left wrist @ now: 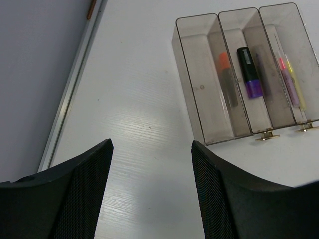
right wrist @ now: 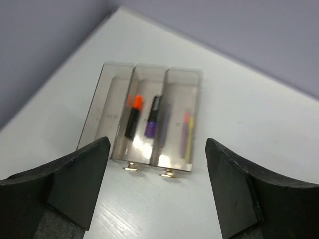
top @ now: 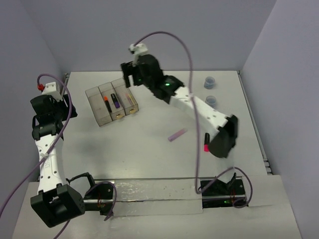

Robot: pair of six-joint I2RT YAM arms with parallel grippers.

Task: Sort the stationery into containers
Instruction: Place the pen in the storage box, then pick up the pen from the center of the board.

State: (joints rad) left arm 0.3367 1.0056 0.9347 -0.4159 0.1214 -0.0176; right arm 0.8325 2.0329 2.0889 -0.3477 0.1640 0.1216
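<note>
The three joined smoky containers (top: 94,99) stand at the back left of the table. The left one is empty, the middle one holds an orange marker and a purple marker (top: 115,101), the right one thin pink and yellow sticks (top: 128,97). They also show in the left wrist view (left wrist: 199,94) and the right wrist view (right wrist: 112,107). A lilac marker (top: 177,135) and a pink-red marker (top: 205,142) lie loose on the table. Two grey-blue rolls (top: 210,81) stand at the back right. My right gripper (top: 130,74) (right wrist: 157,191) hovers open and empty over the containers' far side. My left gripper (top: 60,110) (left wrist: 152,186) is open and empty, left of them.
The right arm (top: 199,104) stretches diagonally across the table's middle above the loose markers. A raised metal edge (left wrist: 75,84) runs along the table's left side. Grey walls close in the table at the back and on both sides.
</note>
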